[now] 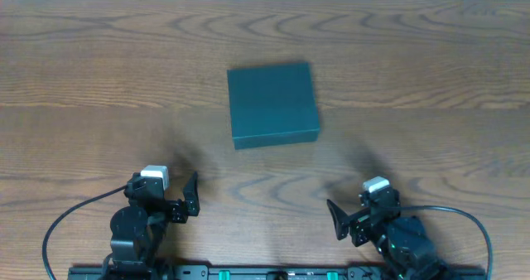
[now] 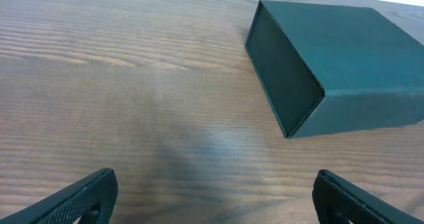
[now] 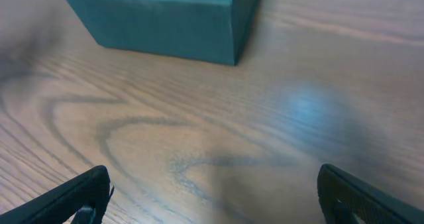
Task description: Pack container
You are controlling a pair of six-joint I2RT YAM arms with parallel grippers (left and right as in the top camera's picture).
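Observation:
The container (image 1: 272, 103) is a dark teal-green square box with its open side facing left, standing on the wooden table near the middle. It shows at the upper right of the left wrist view (image 2: 331, 65) and at the top of the right wrist view (image 3: 165, 15). My left gripper (image 1: 184, 199) is open and empty near the front left, well short of the box; its fingers frame bare wood (image 2: 215, 197). My right gripper (image 1: 346, 220) is open and empty near the front right (image 3: 212, 197). No snack packets are in view.
The wooden table (image 1: 99, 81) spreads around the box on all sides. A black rail with the arm bases (image 1: 265, 273) runs along the front edge, and cables loop out at both sides.

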